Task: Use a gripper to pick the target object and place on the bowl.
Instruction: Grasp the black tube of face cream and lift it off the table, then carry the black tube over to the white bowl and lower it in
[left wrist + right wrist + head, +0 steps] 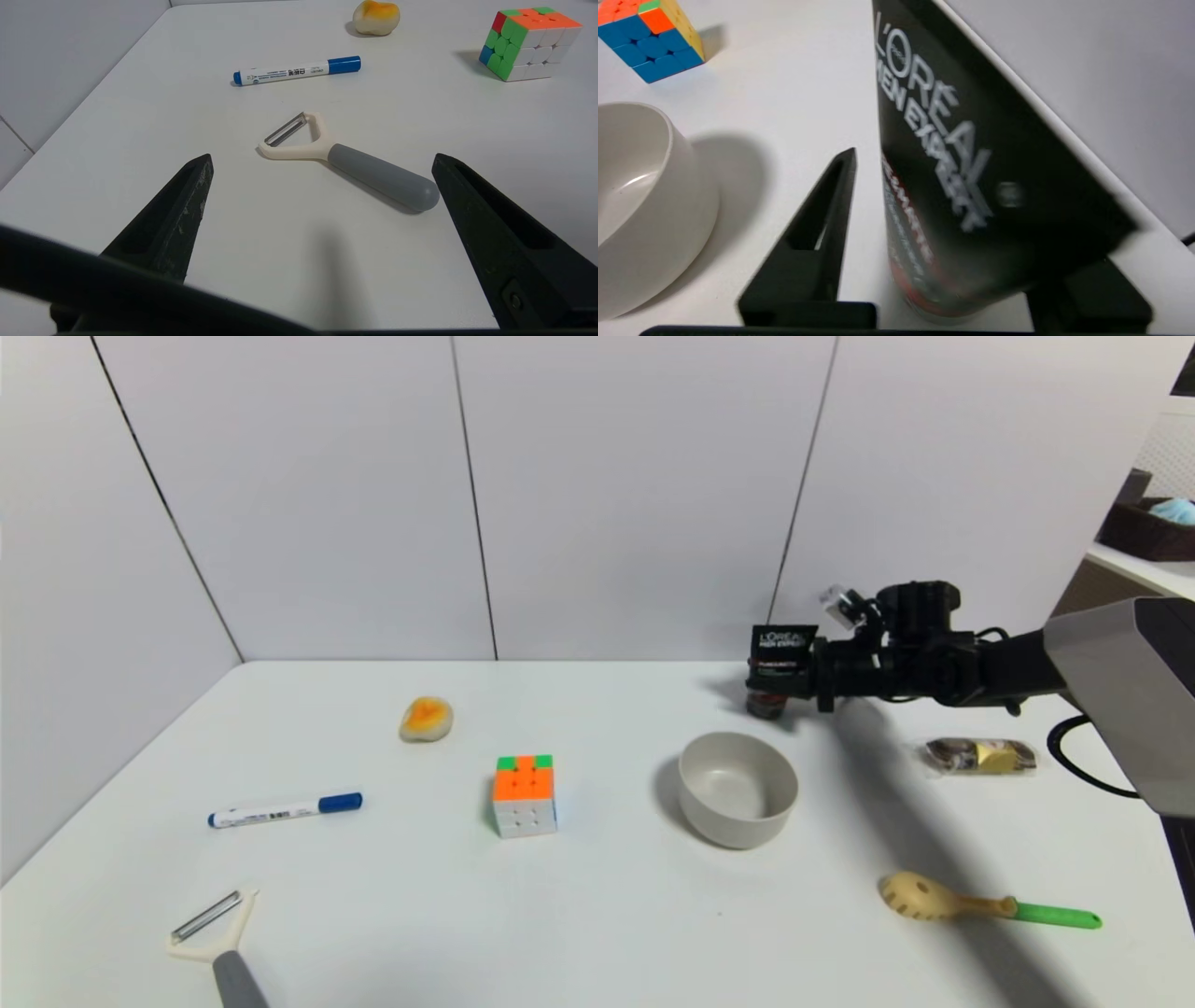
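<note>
On the far left of the white worktop (597,915), a peeler (217,938) lies close to the near edge, and the left gripper (322,200) hangs just above this corner with its two fingers spread wide, holding nothing. Beyond the peeler lies a blue-capped marker (285,810), and farther back a small orange-and-cream stone-like object (427,719) sits well apart from the back wall. Near the middle stands a puzzle cube (525,795), with bare worktop on all its sides. To the right of the cube, with a wide free gap between them, sits the bowl (738,789), upright and with nothing inside. Just behind the bowl, close to the back edge of the worktop, is the tube (780,663), standing with its cap down and its flat wide end up. The right gripper (794,677) reaches in from the right, and its fingers sit on both sides of the tube; I cannot tell if they press it already, because the right wrist view shows one finger (822,224) with a small gap beside the tube. Farther right lie a wrapped snack (982,755) and, nearer the front edge, a slotted spoon (980,903) with a green handle.
</note>
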